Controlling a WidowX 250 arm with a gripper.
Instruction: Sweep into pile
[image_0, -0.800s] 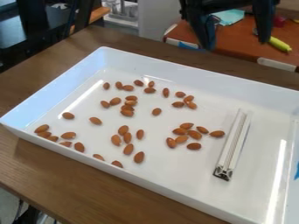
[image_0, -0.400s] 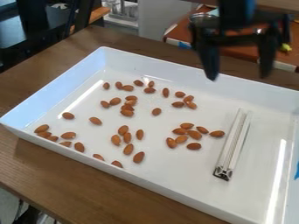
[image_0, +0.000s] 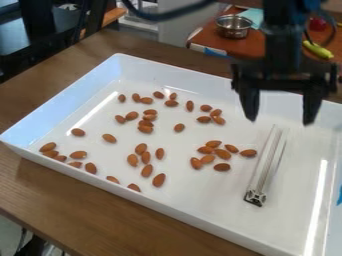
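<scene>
My gripper (image_0: 279, 119) hangs open over the upper right part of the white tray (image_0: 220, 214), its two fingers spread wide with nothing between them. Below it lies a long metallic bar (image_0: 268, 162), slanting from near the fingertips toward the tray's front wall. Almonds are scattered over the tray floor: a cluster (image_0: 214, 154) just left of the bar, others (image_0: 145, 121) toward the back, some (image_0: 146, 160) in the middle, and another group (image_0: 67, 155) by the left front corner.
The tray's raised walls surround the almonds and bar on a brown wooden table (image_0: 40, 192). Behind it, an orange-brown surface holds a metal bowl (image_0: 234, 27) and a yellow-green item (image_0: 318, 50). A dark cable curves across the top.
My gripper has come down and somewhat to the right, from beyond the tray's back wall to above the bar's upper end. The almonds and bar have stayed put.
</scene>
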